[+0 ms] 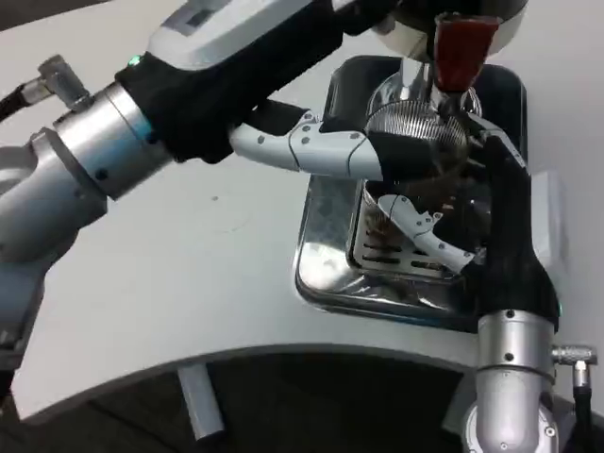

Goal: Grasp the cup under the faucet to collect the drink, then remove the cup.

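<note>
Head view caught the clear ribbed plastic cup (415, 142) upright on the slotted steel drip tray (326, 260) near the white table's (189, 274) right edge, directly under the red-handled faucet (462, 47), presumably so the drink would fall straight in. Showed the left hand (330, 151) wide open near the cup's top. Also showed the right hand (472, 203) against the cup's near side, probably steadying it, though grip could not be told.
</note>
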`<action>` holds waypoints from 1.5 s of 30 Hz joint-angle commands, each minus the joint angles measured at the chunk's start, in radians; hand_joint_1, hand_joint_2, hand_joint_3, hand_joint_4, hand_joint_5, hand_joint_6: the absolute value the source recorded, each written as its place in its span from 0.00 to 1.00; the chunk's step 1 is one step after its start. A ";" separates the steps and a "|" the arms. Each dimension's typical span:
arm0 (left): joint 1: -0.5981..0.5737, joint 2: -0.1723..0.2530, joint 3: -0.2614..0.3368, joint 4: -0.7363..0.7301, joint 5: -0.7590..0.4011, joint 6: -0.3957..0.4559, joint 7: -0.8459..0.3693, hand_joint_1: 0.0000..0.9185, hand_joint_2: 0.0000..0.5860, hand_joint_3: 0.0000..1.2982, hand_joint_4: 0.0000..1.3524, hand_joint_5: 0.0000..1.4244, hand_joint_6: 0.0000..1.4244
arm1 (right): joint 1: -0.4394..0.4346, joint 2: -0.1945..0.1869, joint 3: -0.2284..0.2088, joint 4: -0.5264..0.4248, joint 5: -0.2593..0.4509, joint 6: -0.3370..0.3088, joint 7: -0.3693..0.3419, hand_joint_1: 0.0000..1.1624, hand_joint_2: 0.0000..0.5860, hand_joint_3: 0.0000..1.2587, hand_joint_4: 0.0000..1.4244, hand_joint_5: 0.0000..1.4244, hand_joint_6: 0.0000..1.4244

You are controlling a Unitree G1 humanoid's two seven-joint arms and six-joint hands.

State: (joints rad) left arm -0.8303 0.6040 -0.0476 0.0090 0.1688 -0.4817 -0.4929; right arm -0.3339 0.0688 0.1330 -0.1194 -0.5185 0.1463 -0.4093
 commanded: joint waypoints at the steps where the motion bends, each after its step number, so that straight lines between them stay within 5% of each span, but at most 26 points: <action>1: 0.055 0.016 0.033 -0.048 -0.023 0.000 0.005 0.00 0.16 0.03 0.08 0.16 0.23 | 0.029 0.006 0.002 -0.019 0.009 -0.014 0.001 0.64 0.45 0.35 0.30 0.31 0.31; 27: 0.341 0.071 0.205 -0.192 -0.097 0.033 0.011 0.00 0.17 0.07 0.11 0.18 0.25 | 0.084 -0.001 0.005 -0.090 0.021 -0.048 0.019 0.64 0.45 0.40 0.37 0.38 0.39; 45: 0.530 0.062 0.307 -0.247 -0.111 0.043 0.028 0.00 0.17 0.08 0.12 0.19 0.26 | 0.136 -0.016 0.014 -0.130 0.017 -0.065 0.037 0.67 0.44 0.44 0.40 0.44 0.47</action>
State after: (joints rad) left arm -0.3447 0.6633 0.2337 -0.2150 0.0703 -0.4434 -0.4874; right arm -0.2185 0.0491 0.1374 -0.2201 -0.5057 0.1129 -0.3764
